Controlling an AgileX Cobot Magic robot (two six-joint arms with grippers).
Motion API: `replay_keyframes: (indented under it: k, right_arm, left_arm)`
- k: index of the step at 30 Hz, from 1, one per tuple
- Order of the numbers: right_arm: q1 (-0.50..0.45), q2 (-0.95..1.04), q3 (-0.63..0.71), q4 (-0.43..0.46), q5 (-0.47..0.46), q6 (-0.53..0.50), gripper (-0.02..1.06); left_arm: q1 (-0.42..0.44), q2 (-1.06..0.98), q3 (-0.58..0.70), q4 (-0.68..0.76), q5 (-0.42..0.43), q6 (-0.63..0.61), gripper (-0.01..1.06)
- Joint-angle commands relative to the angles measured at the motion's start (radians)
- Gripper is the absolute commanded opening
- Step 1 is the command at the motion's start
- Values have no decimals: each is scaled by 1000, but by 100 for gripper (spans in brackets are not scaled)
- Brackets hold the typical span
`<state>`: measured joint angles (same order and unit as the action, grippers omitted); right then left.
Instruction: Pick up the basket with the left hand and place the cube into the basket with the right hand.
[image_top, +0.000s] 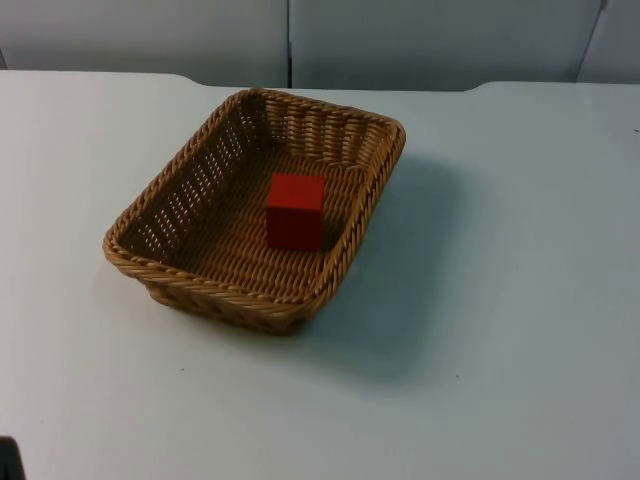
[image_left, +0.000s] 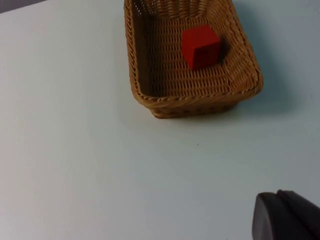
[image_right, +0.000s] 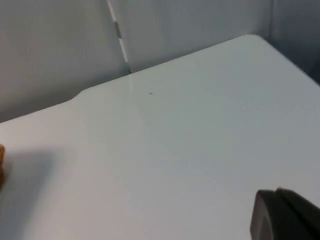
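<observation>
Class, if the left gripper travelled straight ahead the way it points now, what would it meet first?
Probably bare table first; the basket holding the red cube lies farther along, though depth is uncertain.

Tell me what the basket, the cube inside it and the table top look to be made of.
Basket: woven wicker or rattan-like strands, tan, slightly glossy; the plaited rim and ribbed walls show it, though it could be plastic imitation.
Cube: solid red with flat matte faces and sharp edges, probably painted wood or plastic; the look leaves it open.
Table top: smooth white, faintly sheened, likely laminate.
</observation>
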<state>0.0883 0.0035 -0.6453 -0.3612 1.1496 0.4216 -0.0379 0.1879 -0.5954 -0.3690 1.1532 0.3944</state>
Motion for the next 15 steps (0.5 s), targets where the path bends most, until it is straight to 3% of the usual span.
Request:
replay_keyframes:
  k: [1, 5, 9, 15]
  right_arm:
    - [-67, -3, 6, 34, -8, -89, 0]
    - [-232, -3, 6, 243, -90, -231, 0]
    - [-258, -3, 10, 298, -121, -329, 0]
    - [-258, -3, 98, 334, -84, -318, 0]
  left_arm:
    - [-5, -8, 2, -13, -16, 21, 0]
    - [-14, -8, 3, -13, -23, 27, 0]
    - [-65, -8, 4, -11, -25, 51, 0]
    - [-117, -18, 32, -10, -41, 49, 0]
